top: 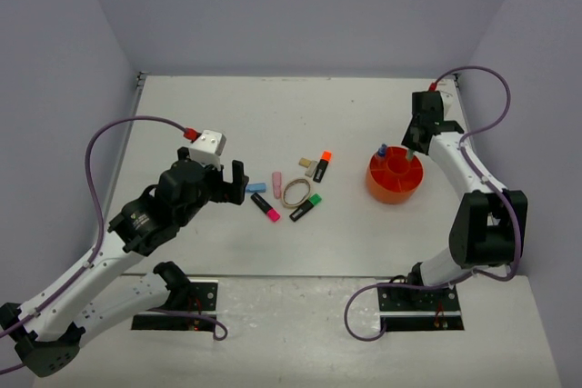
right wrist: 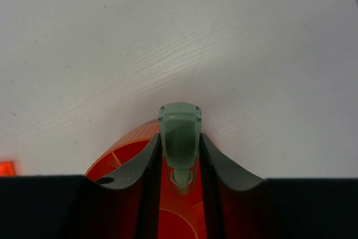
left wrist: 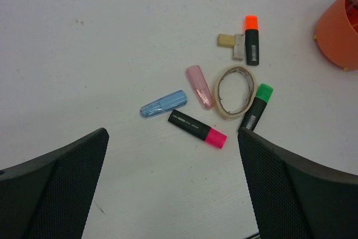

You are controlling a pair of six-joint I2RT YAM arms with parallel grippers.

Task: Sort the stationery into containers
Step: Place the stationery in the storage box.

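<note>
- Right jaws narrow, clamped on translucent pastel green highlighter point(right wrist: 179, 130), rounded cap poking out ahead.
- Round orange plastic pot point(right wrist: 120, 158), inner dividers, directly beneath those jaws.
- Left jaws wide, gripping nothing; black pink-ended highlighter point(left wrist: 197, 129), oval tan masking tape roll point(left wrist: 224, 110) ahead on matte white tabletop point(left wrist: 84, 54).

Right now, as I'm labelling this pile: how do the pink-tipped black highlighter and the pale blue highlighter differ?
Colour: the pink-tipped black highlighter has a dark body and one bright pink end; the pale blue highlighter is translucent blue throughout. Pose, in the left wrist view: the black one slants down to the right, the blue one up to the right. Both lie flat on the table, near each other but apart.
</note>
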